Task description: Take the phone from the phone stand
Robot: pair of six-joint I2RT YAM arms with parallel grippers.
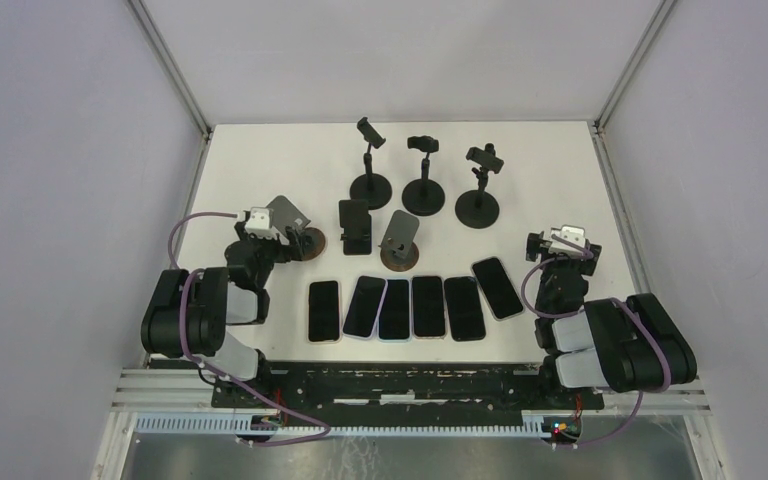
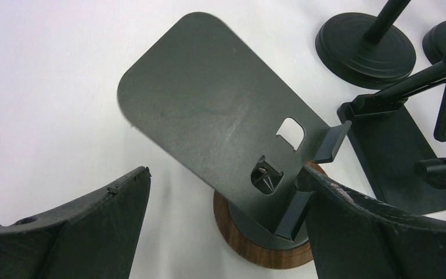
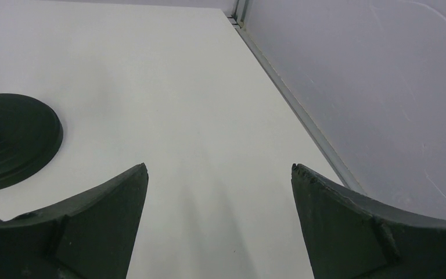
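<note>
Nearest the arm bases: six phones (image 1: 400, 307) in a row, flat on the white bench (image 1: 560, 180), screens dark, side by side. Rightmost one skewed, angled off beyond the row's right end.
Left of the row, slightly beyond: left pincer (image 2: 223, 170), spread wide, gripping nothing, straddling the grey plate stand (image 2: 209, 110) on its round wooden base (image 2: 250, 247). Right finger (image 2: 371, 232) close against the stand's bottom lip, contact unclear; left finger (image 2: 93, 221) apart from the plate.
Right of the row: right pincer (image 3: 219, 167), likewise wide, holding nothing, over plain bench.
Just beyond the row's left half: black folding stand (image 1: 354, 222), dark slab on its cradle. Can't tell whether phone or backplate.
Just beyond the row's middle: second grey plate stand (image 1: 399, 235), also on a wooden base, plate tilted.
Farthest beyond the row: three black pole stands (image 1: 423, 190), round bases, clamp heads, upright, side by side.
</note>
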